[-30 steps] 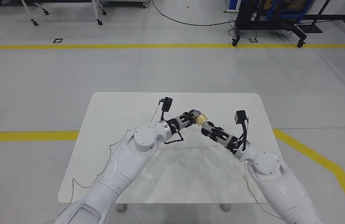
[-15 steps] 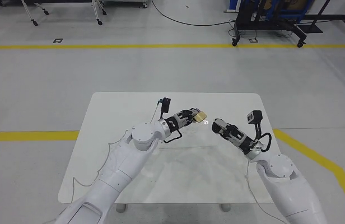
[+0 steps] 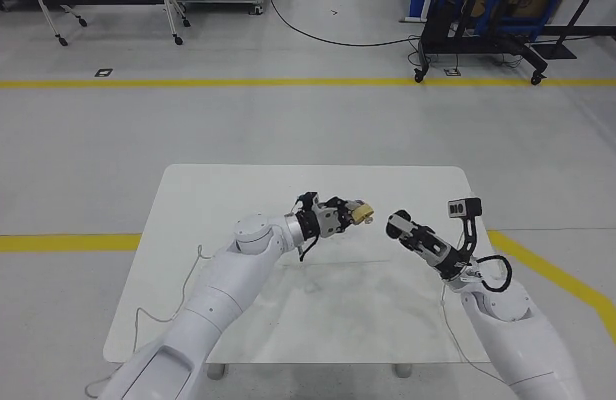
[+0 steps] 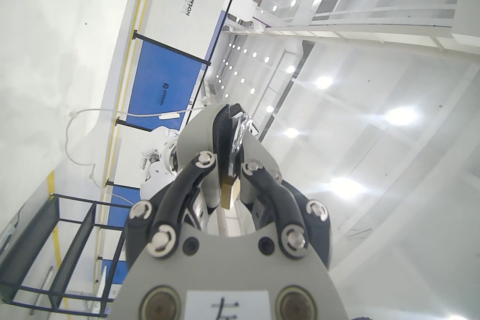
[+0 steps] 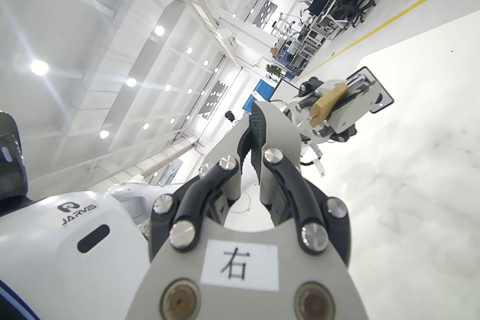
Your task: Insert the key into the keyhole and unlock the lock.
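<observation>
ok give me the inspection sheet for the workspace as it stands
surface: white table, rounded corners.
job's things: brass lock held in the air above the table, its body sticking out of the left hand.
clutter: nothing seen.
hands: left hand shut on the lock; right hand shut, pads together, apart from the lock and pointing at it.
cables: thin white cable hanging beside the left arm; black cable on the floor beyond the table.
surroundings: grey floor with yellow lines, wheeled frames at the far edge.
</observation>
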You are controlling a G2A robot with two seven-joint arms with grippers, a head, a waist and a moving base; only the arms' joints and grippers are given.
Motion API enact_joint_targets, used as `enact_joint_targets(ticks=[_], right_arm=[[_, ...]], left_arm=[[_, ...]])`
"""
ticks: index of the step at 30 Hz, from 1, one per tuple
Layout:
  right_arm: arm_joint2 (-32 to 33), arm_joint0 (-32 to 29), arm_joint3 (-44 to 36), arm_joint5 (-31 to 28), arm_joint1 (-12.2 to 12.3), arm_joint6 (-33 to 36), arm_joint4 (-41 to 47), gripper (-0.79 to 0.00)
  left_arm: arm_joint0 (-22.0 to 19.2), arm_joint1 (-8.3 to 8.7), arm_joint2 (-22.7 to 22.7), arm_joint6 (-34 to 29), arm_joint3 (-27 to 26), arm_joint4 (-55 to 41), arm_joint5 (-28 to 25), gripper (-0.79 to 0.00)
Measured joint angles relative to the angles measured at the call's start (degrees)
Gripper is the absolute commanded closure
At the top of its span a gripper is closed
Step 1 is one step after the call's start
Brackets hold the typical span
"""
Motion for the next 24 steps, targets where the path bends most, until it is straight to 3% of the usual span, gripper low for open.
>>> enact_joint_targets(ticks=[11, 24], right_arm=[[-4.2, 3.5, 3.1, 0.7, -0.8, 1.2, -1.8, 0.0], [-6.2, 5.6, 5.5, 1.0, -1.4, -0.2, -2.0, 0.0]], left_arm=[[-0.4, -0.07, -0.1, 0.1, 0.2, 2.9, -3.2, 0.0], [2.9, 0.89, -1.4, -1.0, -6.2, 5.7, -2.5, 0.0]])
